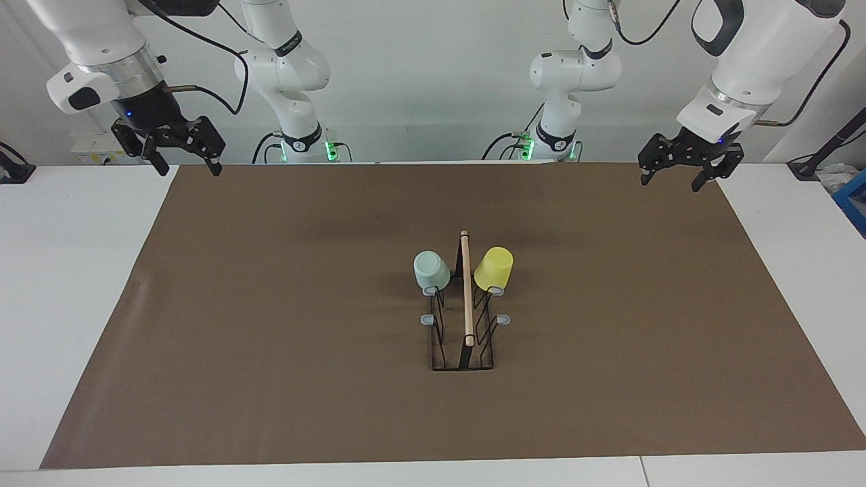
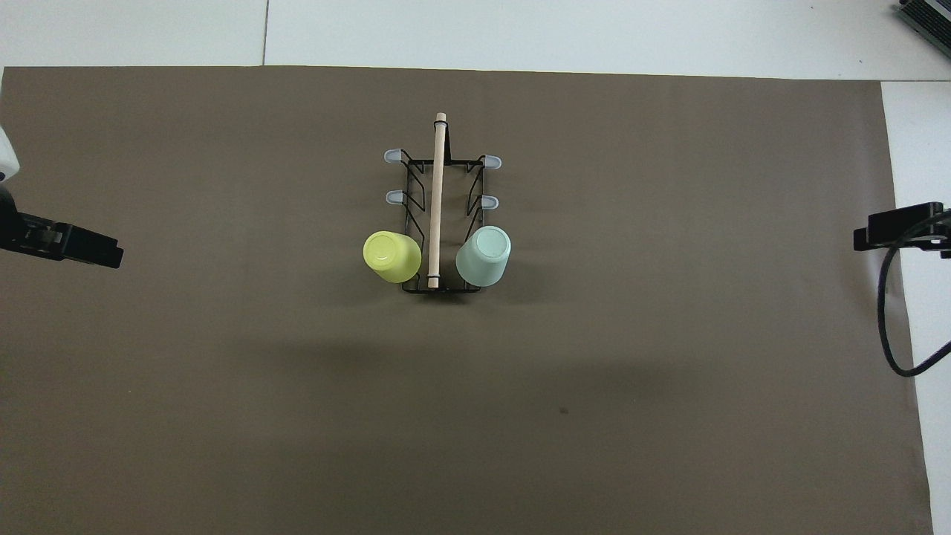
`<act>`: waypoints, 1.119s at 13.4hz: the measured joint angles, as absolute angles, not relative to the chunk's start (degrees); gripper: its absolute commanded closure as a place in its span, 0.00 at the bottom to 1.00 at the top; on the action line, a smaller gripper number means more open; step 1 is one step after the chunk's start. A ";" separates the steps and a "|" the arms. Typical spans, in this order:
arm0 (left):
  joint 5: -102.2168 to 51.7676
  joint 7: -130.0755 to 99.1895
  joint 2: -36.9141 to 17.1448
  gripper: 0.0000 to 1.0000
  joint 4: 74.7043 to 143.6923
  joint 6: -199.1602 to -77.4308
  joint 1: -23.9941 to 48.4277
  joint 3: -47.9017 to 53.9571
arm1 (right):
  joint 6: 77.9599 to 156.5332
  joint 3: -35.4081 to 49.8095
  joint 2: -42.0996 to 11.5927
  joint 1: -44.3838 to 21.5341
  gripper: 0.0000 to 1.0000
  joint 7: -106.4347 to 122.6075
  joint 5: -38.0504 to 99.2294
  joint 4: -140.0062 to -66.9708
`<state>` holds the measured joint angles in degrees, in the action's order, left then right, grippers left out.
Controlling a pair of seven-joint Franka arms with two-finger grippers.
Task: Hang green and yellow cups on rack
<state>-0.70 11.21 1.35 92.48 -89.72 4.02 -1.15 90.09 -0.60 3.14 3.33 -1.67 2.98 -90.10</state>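
Note:
The black wire rack (image 1: 438, 341) with its wooden dowel (image 1: 466, 287) stands in the middle of the brown mat; it also shows in the overhead view (image 2: 413, 195). The mint green cup (image 1: 431, 269) hangs upside down and tilted on the prong nearest to the robots on the right arm's side. The yellow cup (image 1: 493, 268) hangs the same way on the matching prong on the left arm's side. Both cups show from above, green (image 2: 484, 256) and yellow (image 2: 391, 256). My left gripper (image 1: 671, 179) and right gripper (image 1: 188, 168) are open, empty and raised over the mat's two corners nearest to the robots.
The brown mat (image 1: 270, 338) covers most of the white table (image 1: 67, 270). Several grey-tipped prongs (image 1: 427, 319) on the rack are bare. A black cable (image 2: 888, 319) loops off the right arm at the mat's edge.

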 measured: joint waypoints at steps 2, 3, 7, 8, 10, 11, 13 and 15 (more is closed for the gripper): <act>-0.70 11.21 1.35 0.00 92.48 -89.72 4.02 -1.15 | 90.70 -0.60 3.07 3.32 0.00 -1.97 2.98 -90.11; -0.70 11.21 1.35 0.00 92.48 -89.72 4.01 -1.15 | 90.70 -0.60 3.02 3.30 0.00 -2.62 2.98 -90.12; -0.70 11.21 1.35 0.00 92.48 -89.72 4.01 -1.15 | 91.14 -0.60 2.92 3.21 0.00 -3.29 2.98 -90.07; -0.70 11.21 1.35 0.00 92.48 -89.72 4.01 -1.15 | 91.19 -0.60 2.93 3.21 0.00 -3.29 2.98 -89.96; -0.70 11.21 1.35 0.00 92.48 -89.72 4.01 -1.15 | 91.19 -0.60 2.93 3.19 0.00 -3.29 2.98 -89.83; -0.70 11.20 1.35 0.00 92.48 -89.72 4.01 -1.15 | 91.19 -0.60 2.93 3.18 0.00 -3.29 2.98 -89.82; -0.70 11.20 1.35 0.00 92.48 -89.72 4.01 -1.15 | 91.19 -0.60 2.93 3.18 0.00 -3.29 2.98 -89.82; -0.70 11.19 1.35 0.00 92.49 -89.72 4.01 -1.16 | 91.19 -0.60 2.93 3.18 0.00 -3.29 2.98 -89.81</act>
<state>-0.70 11.19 1.35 92.49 -89.72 4.01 -1.16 91.19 -0.60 2.93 3.18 -3.29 2.98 -89.81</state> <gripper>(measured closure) 0.000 0.000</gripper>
